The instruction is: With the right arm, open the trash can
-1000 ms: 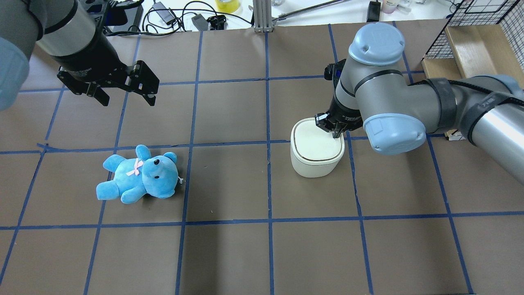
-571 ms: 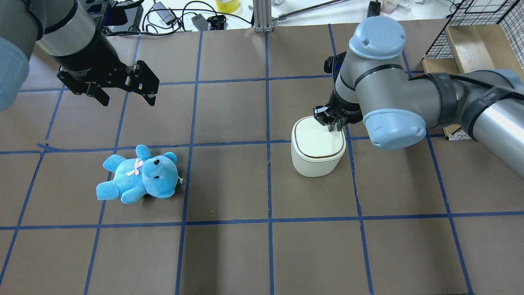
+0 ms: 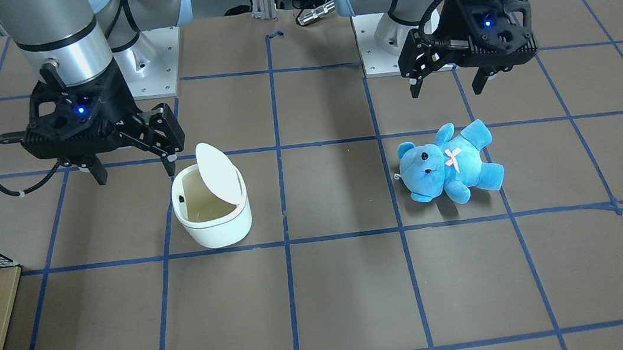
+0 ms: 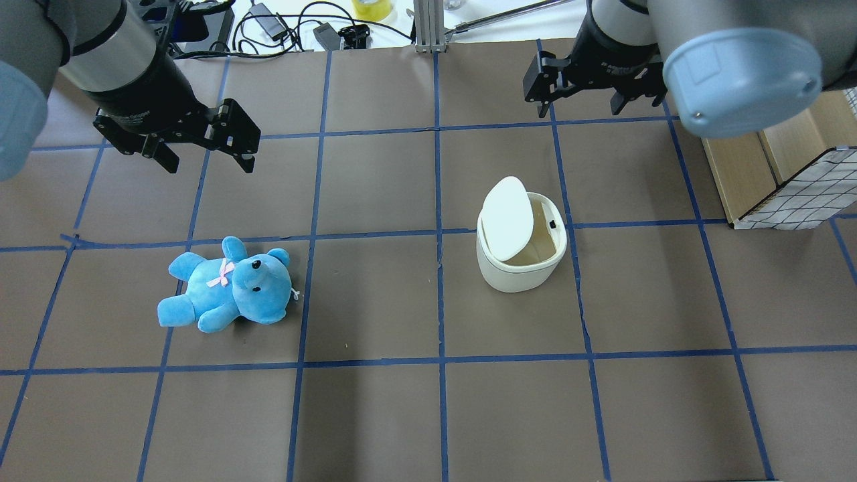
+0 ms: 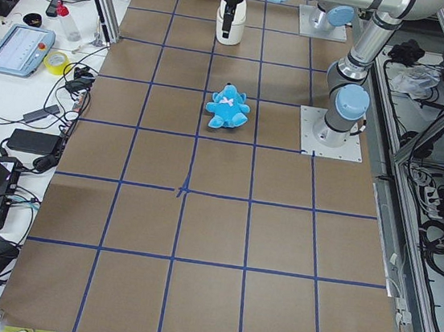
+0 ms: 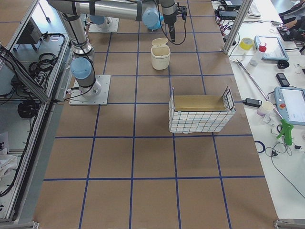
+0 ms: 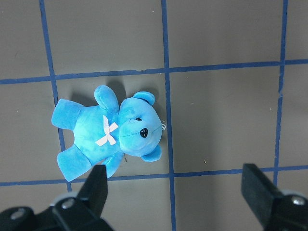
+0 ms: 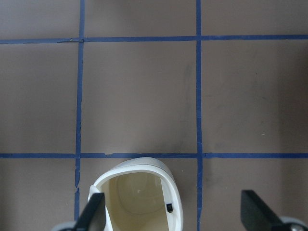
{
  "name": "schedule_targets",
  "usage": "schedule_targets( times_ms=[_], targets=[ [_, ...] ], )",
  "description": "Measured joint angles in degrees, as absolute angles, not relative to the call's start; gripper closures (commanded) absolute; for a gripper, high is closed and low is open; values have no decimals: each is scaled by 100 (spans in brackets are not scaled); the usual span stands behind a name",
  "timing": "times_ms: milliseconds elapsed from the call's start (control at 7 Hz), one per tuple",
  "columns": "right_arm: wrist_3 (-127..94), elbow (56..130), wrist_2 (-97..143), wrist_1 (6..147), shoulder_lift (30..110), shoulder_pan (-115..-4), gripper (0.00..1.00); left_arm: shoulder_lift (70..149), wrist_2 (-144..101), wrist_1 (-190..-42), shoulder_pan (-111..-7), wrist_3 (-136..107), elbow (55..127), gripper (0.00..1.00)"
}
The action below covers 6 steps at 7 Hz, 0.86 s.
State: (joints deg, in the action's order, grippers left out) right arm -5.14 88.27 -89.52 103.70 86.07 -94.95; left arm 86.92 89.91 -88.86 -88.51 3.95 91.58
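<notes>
The white trash can (image 4: pixel 521 268) stands right of centre with its lid (image 4: pixel 507 217) flipped up on edge and the inside showing; it also shows in the front view (image 3: pixel 217 228) and the right wrist view (image 8: pixel 137 166). My right gripper (image 4: pixel 580 102) is open and empty, raised beyond the can and clear of it; in the front view (image 3: pixel 134 172) it hangs beside the can's rim. My left gripper (image 4: pixel 209 164) is open and empty, above the table beyond the blue teddy bear (image 4: pixel 227 284). The left wrist view shows the teddy bear (image 7: pixel 110 134) below its fingers (image 7: pixel 96 190).
A wire basket with a wooden box (image 4: pixel 790 181) stands at the right edge, near my right arm. Cables and small devices (image 4: pixel 281 27) lie along the far table edge. Blue tape lines grid the brown table top.
The can's lid was closed with my right gripper pressing its far right corner; now the lid is flipped up. My right gripper has risen away toward the far side and stands open. The left arm has not moved.
</notes>
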Motion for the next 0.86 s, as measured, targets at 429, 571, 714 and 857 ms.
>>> schedule_targets(
  times_ms=[429,571,714,857],
  targets=[
    [-501,8637,-8965,10124,8623,-9449,0,8692,8995,-8886,-8851,395,9158,0],
    [-501,8634,-8965,10116,8625,-9448,0,8693,8997,-8886,-8851,395,9158,0],
    [-501,8632,-8966,10111,8628,-9449,0,8692,8997,-8886,-8850,396,9158,0],
    [-501,8635,-8971,10106,8629,-9453,0,8692,8994,-8886,-8851,395,9158,0]
  ],
)
